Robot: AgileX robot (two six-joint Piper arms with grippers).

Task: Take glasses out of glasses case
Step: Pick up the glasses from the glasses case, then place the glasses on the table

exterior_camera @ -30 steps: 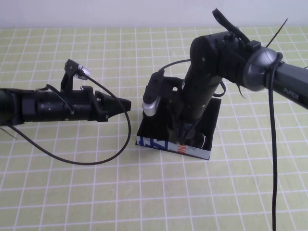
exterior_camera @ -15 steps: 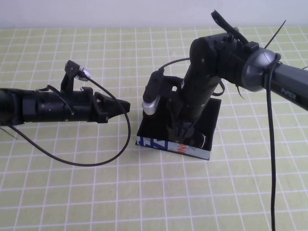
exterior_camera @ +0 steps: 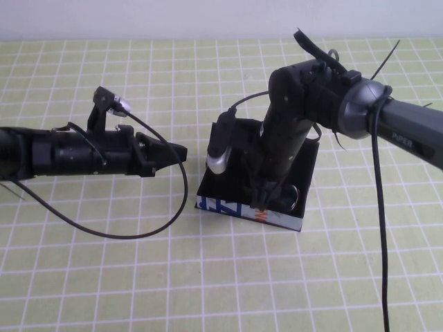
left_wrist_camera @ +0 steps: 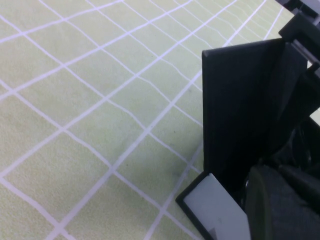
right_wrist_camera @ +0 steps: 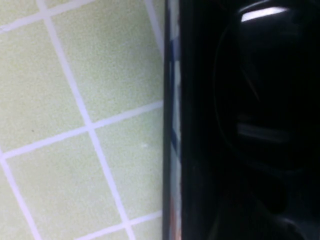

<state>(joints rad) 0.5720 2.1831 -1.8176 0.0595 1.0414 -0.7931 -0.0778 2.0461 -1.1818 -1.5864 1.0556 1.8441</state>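
Hovering closed toward the table's left edge, the left gripper [exterior_camera: 173,153] is idling; mid-table, the right gripper [exterior_camera: 263,197], grip hidden, is dipping into the glasses case [exterior_camera: 228,205], where the glasses [exterior_camera: 294,197], light, probably brittle, want bridge-holding.

Glasses case [exterior_camera: 228,181]: matte black rectangular box, open, on the grid-patterned counter [exterior_camera: 138,277], mid-frame. White front side faces the camera, blue and orange print. Glasses [exterior_camera: 289,198]: black frame, partly visible inside the case near its right front corner, one rounded lens rim showing; rest hidden.
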